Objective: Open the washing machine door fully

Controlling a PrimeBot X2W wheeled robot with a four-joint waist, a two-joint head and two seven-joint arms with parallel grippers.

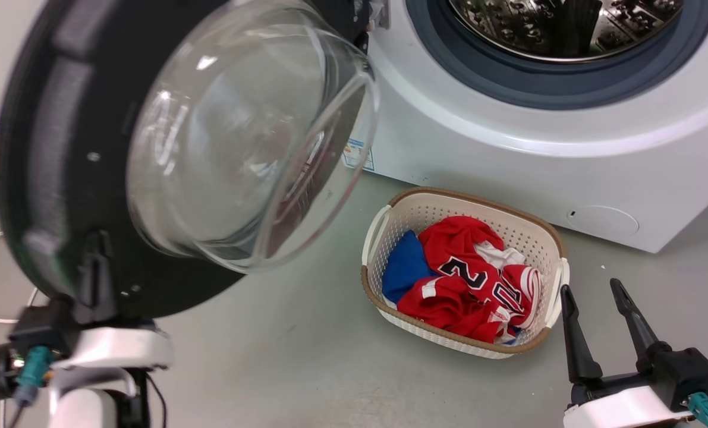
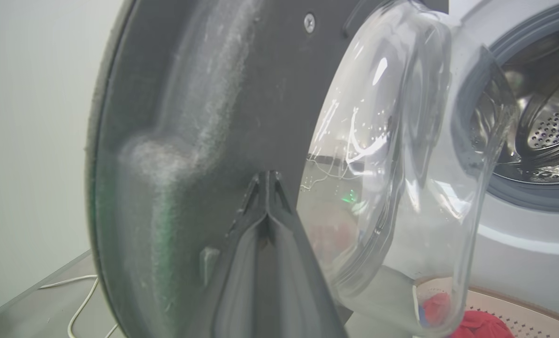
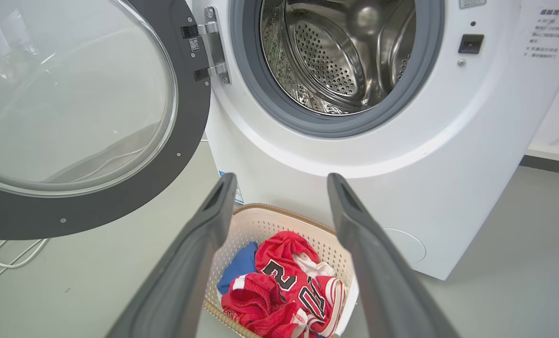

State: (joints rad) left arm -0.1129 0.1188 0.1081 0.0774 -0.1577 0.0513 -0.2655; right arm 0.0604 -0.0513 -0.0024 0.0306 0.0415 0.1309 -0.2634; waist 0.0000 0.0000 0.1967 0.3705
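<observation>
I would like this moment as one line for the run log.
door: open, drum exposed | left fingers: shut, tips at door's inner face | right fingers: open, empty, near laundry basket

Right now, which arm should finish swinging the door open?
Left. Left jaws shut, tips against the inner face of the washing machine door; right jaws open by the laundry basket, off the door.

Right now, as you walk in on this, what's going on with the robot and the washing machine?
The robot's left gripper, shut, presses against the inner face of the washing machine door, which is swung wide, leaving the drum exposed. The right gripper hangs open near a laundry basket of red and blue clothes on the floor before the machine.
</observation>
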